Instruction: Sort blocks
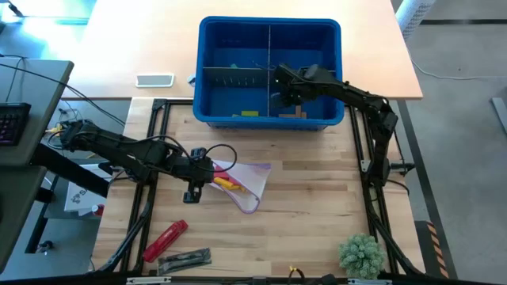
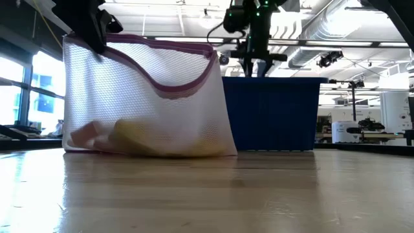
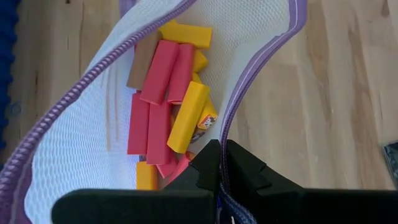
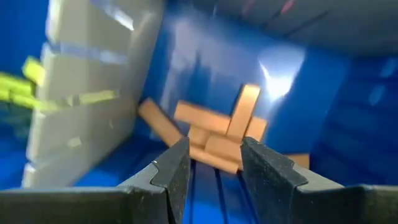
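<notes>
— While the left gripper (image 3: 219, 163) pinches the mesh bag's (image 1: 247, 184) rim, where are the blocks?
— Red and yellow blocks (image 3: 169, 99) inside it; tan ones (image 4: 217, 134) lie in the blue bin (image 1: 269, 32) under the right gripper's (image 4: 214, 165) narrowly parted, empty fingers.

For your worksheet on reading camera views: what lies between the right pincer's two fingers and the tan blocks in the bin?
Nothing. In the right wrist view the open right pincer hangs over the tan blocks, with only bare blue bin floor between.
</notes>
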